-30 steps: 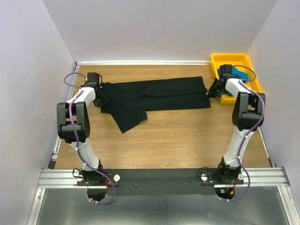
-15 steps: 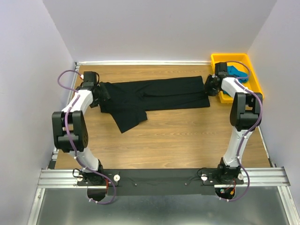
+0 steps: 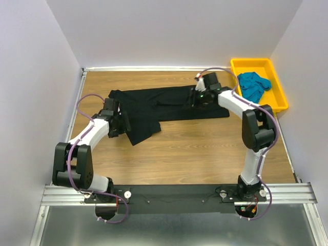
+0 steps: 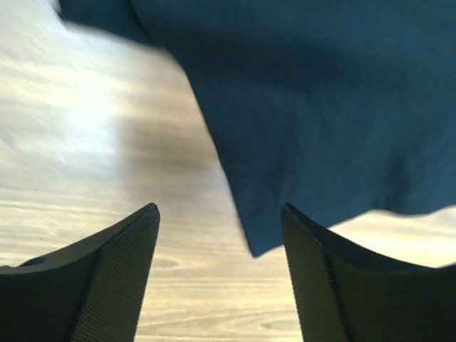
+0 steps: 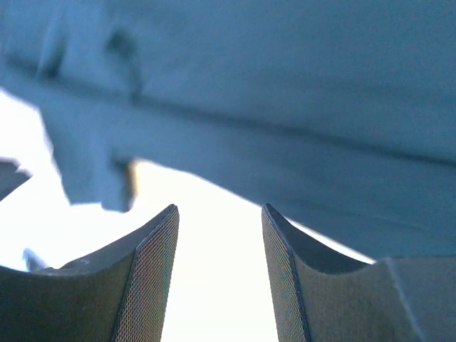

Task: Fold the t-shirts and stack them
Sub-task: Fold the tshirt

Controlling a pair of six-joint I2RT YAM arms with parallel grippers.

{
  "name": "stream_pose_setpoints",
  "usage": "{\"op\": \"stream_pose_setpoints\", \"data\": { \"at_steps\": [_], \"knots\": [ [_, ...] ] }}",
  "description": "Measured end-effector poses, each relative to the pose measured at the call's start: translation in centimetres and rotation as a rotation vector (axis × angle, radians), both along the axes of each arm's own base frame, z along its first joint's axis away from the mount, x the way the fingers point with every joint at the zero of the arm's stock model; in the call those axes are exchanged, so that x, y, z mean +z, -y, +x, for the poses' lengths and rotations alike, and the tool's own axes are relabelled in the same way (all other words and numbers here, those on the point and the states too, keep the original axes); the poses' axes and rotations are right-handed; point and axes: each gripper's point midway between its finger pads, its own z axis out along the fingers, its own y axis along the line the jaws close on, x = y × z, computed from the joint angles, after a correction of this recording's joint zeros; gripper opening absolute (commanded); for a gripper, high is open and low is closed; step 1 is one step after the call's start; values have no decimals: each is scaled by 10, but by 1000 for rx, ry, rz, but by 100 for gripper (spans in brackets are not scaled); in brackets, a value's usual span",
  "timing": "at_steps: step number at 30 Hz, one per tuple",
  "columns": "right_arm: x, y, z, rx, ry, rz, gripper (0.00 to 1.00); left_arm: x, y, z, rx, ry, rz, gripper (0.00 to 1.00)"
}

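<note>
Left fingers (image 4: pixel 107 285): apart with nothing between them, low over the wooden surface (image 4: pixel 78 142), pointed at the loose corner of the black t-shirt (image 4: pixel 320 107).
Right fingers (image 5: pixel 149 285): apart and empty, hovering over the right half of the same shirt, short of its right end.
Black t-shirt: lies as a long band across the far half of the surface, with one flap at its left end spilling toward the near side.
Teal t-shirt (image 3: pixel 254 86): bunched in the yellow tray (image 3: pixel 233 65) at the far right corner, apart from both arms.
Why placed so: the band looks like a first lengthwise fold already laid down. The stray flap spoils it, so the left fingers are probably lining up to take that corner. The right fingers seem set to take the flap's other corner, by the band's near edge.
Changed from a second ago: each arm then sat at one end of the band, the left at the far left and the right beside the tray. Now the left has come nearer, down to the flap, the right has swung inward over the cloth, and the teal t-shirt shows in full. The band itself lies much as it did.
</note>
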Motion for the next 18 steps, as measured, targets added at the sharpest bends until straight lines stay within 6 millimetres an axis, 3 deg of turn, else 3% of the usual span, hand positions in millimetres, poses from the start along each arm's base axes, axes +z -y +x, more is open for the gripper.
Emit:
{"op": "stream_pose_setpoints", "data": {
  "at_steps": [5, 8, 15, 18],
  "knots": [
    [-21, -70, -48, 189, -73, 92, 57, -17, 13, -20, -46, -60, -20, 70],
    [-31, -97, -67, 258, -108, 132, 56, -26, 23, -28, -82, -91, -35, 67],
    [-44, -126, -78, 306, -136, 195, 56, -31, 46, -28, -155, -95, -56, 56],
    [-48, -132, -80, 311, -145, 210, 56, -32, 53, -26, -176, -91, -60, 41]
  ]
}}
